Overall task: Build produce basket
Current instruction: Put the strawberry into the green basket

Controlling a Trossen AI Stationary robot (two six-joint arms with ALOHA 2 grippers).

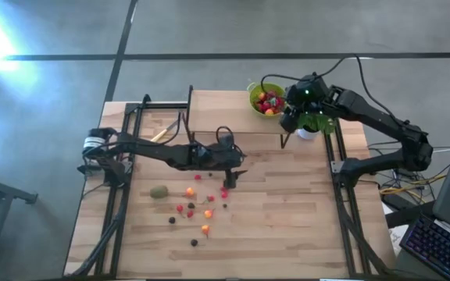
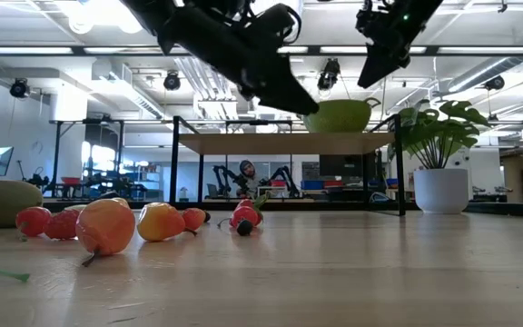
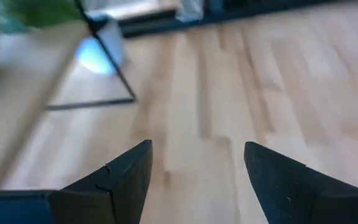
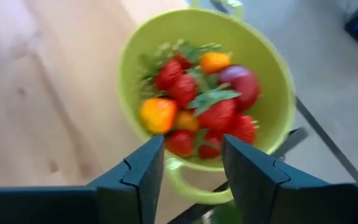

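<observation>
The lime-green produce basket (image 1: pixel 266 99) stands near the table's far edge, with several red, orange and purple fruits in it (image 4: pixel 197 102). My right gripper (image 4: pixel 192 142) hangs open above the basket's near rim, nothing between its fingers (image 1: pixel 290 119). Loose produce lies on the near left part of the table: a brownish-green kiwi-like fruit (image 1: pixel 158 191) and several small red, orange and dark fruits (image 1: pixel 190 209), (image 2: pixel 105 225). My left gripper (image 1: pixel 235 178) hovers open over the table's middle, just right of the loose fruits, with only bare wood between its fingers (image 3: pixel 197 149).
A leafy plant in a white pot (image 1: pixel 315 123), (image 2: pixel 440 186) stands right beside the basket, under my right arm. A yellow-handled knife (image 1: pixel 160 134) lies at the far left. Black frame rails (image 1: pixel 123 156) run along the table's left and right sides.
</observation>
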